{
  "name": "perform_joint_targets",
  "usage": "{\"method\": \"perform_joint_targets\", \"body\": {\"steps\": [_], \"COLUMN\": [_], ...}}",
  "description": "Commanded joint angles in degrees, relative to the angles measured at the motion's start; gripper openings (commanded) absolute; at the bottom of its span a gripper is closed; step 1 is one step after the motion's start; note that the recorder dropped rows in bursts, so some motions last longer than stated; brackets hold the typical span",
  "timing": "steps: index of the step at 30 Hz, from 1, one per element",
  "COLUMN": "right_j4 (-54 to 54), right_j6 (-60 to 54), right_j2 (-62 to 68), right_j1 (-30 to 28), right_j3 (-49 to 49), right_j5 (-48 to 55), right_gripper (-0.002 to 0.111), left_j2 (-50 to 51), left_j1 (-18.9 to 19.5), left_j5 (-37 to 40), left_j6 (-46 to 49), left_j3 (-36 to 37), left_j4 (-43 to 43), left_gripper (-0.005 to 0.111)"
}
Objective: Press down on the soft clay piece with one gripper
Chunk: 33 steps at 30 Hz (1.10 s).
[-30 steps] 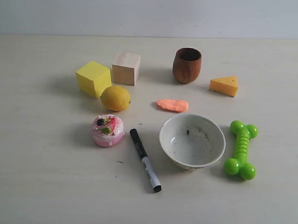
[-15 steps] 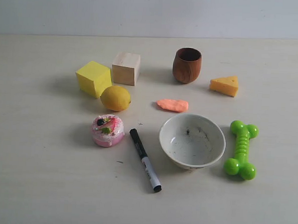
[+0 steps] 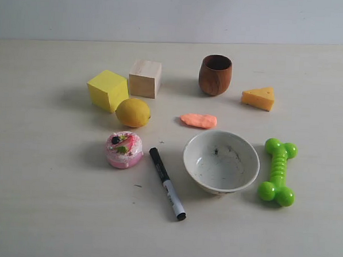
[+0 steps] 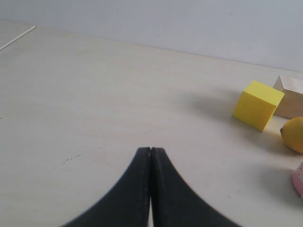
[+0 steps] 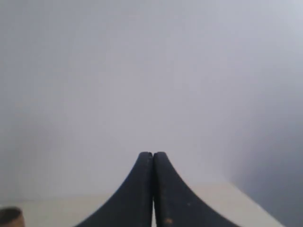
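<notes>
- Exterior view: shows the soft clay piece (image 3: pixel 199 120) lying flat on the desk (image 3: pixel 52 214), near the middle of the spread.
- Places it just behind the far rim of the white bowl (image 3: pixel 188 164), in front of the wooden cup (image 3: pixel 215 75), between the lemon (image 3: pixel 132 112) and the cheese wedge (image 3: pixel 258 98); touches none of them.
- Shows no arm and no pincer anywhere over the desk from that angle, and nothing on or above the clay.
- Left wrist view: finds the left pincer (image 4: pixel 150 150) with its dark fingers pressed together tip to tip, clamped on nothing, above bare desk; takes in the yellow cube (image 4: pixel 258 104) and part of the lemon well off to one side, but no clay.
- Right wrist view: finds the right pincer (image 5: pixel 153 154) likewise closed and empty, aimed at a blank pale wall, with only a strip of desk and a sliver of the cup low in the frame; no clay here either.
- Reads, as a judgement, as a task not yet under way: no contact and no pincer near the target. Cannot tell from the lumpy outline whether the clay carries any dent.
- Leaves everything to do: choose one arm, carry its closed tips over the clay, lower onto it, press, then lift off.
- Calls for care with the bowl rim just beside the clay during the descent.
</notes>
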State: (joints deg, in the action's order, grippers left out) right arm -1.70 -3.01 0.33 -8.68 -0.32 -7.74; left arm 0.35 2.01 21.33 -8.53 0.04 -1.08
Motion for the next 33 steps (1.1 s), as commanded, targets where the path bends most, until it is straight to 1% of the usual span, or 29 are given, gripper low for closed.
{"method": "perform_joint_targets", "body": {"steps": [1, 6, 8, 11, 13, 15, 16, 21, 23, 26, 28, 30, 33], "right_j4": [0.2, 0.2, 0.2, 0.7, 0.7, 0.7, 0.7, 0.2, -1.0, -7.1, -12.0, -20.1, -36.0], "right_j6": [0.2, 0.6, 4.9, 10.8, 12.0, 12.1, 12.1, 12.3, 12.3, 10.2, 3.7, -5.1, -17.0], "right_j2": [-0.3, -0.3, -0.3, -0.3, -0.3, 0.7, 2.0, 10.0, 14.1, 19.7, 22.8, 25.7, 29.7], "right_j1": [0.0, 0.0, 0.0, 0.0, 0.0, 0.0, 0.0, 0.0, 0.0, 0.0, 0.0, 0.0, 0.0], "right_j3": [0.3, 0.3, 0.3, -0.6, -3.6, -7.4, -9.7, -20.3, -25.7, -32.9, -36.0, -38.7, -41.5], "right_j5": [-11.2, -18.9, -21.0, -19.7, -14.4, -5.8, -1.9, 10.4, 19.3, 31.4, 32.8, 32.3, 31.8], "right_gripper": [0.000, 0.000, 0.000, 0.000, 0.000, 0.000, 0.000, 0.000, 0.000, 0.000, 0.000, 0.000, 0.000], "left_j2": [-0.3, -0.3, -0.3, -0.3, -0.3, -0.3, -0.3, -0.3, -0.3, -0.3, -0.3, -0.3, -0.3], "left_j1": [-0.3, -0.3, -0.3, -0.3, -0.3, -0.3, -0.3, -0.3, -0.3, -0.3, -0.3, -0.3, -0.3], "left_j5": [-0.4, -0.4, -0.4, -0.4, -0.4, -0.4, -0.4, -0.4, -0.4, -0.4, -0.4, -0.4, -0.4], "left_j6": [-0.3, -0.3, -0.3, -0.3, -0.3, -0.3, -0.3, -0.3, -0.3, -0.3, -0.3, -0.3, -0.3], "left_j3": [0.0, 0.0, 0.0, 0.0, 0.0, 0.0, 0.0, 0.0, 0.0, 0.0, 0.0, 0.0, 0.0], "left_j4": [0.0, 0.0, 0.0, 0.0, 0.0, 0.0, 0.0, 0.0, 0.0, 0.0, 0.0, 0.0, 0.0], "left_gripper": [0.000, 0.000, 0.000, 0.000, 0.000, 0.000, 0.000, 0.000, 0.000, 0.000, 0.000, 0.000, 0.000]}}
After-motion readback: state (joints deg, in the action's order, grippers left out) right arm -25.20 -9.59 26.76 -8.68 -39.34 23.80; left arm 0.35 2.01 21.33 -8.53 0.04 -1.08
